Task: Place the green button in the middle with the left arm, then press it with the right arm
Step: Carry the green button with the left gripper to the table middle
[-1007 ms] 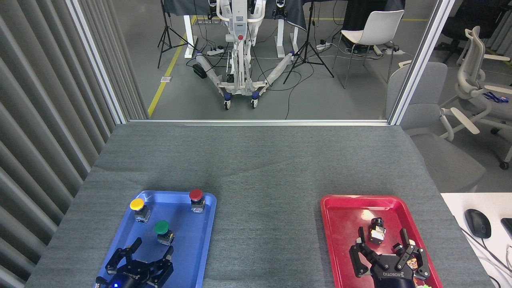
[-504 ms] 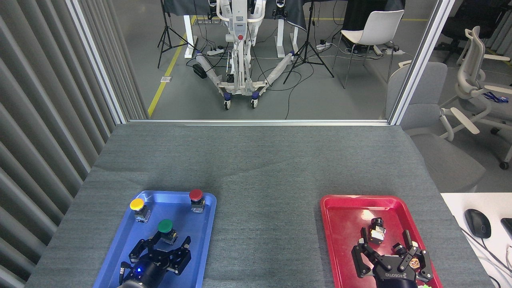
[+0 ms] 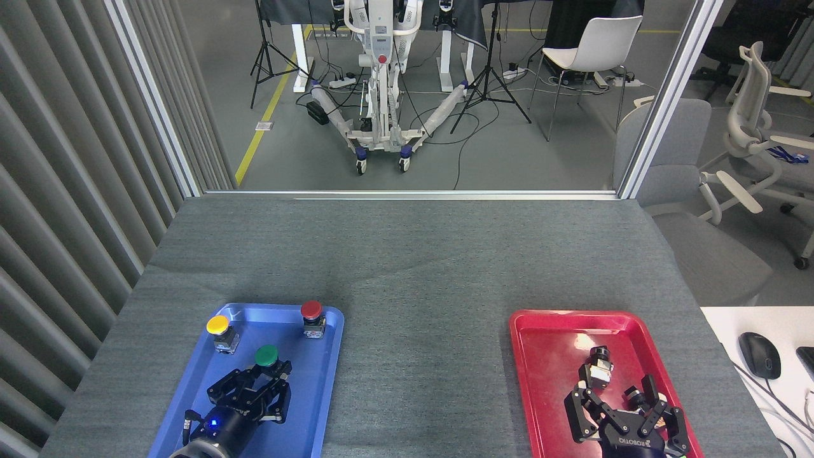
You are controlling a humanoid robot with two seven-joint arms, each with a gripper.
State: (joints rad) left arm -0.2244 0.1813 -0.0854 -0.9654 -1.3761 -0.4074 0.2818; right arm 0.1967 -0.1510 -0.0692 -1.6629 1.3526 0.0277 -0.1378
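The green button (image 3: 266, 355) stands in the blue tray (image 3: 321, 381), its dark-green cap up. My left gripper (image 3: 264, 376), with a blue light on its wrist, has its black fingers drawn in around the button's base, which they hide. My right gripper (image 3: 618, 397) hovers open over the near part of the red tray (image 3: 540, 356), nothing between its spread fingers. The middle (image 3: 423, 356), a bare grey felt stretch, lies between the two trays.
A yellow button (image 3: 218, 326) and a red button (image 3: 311, 310) stand at the far end of the blue tray. A small black-and-silver part (image 3: 598, 370) lies in the red tray just beyond my right gripper. A computer mouse (image 3: 759, 354) sits on a white desk at right.
My left gripper moved forward up the blue tray to the green button and drew its fingers in around the base; the button shifted slightly forward and right. My right gripper slid back a little, still open.
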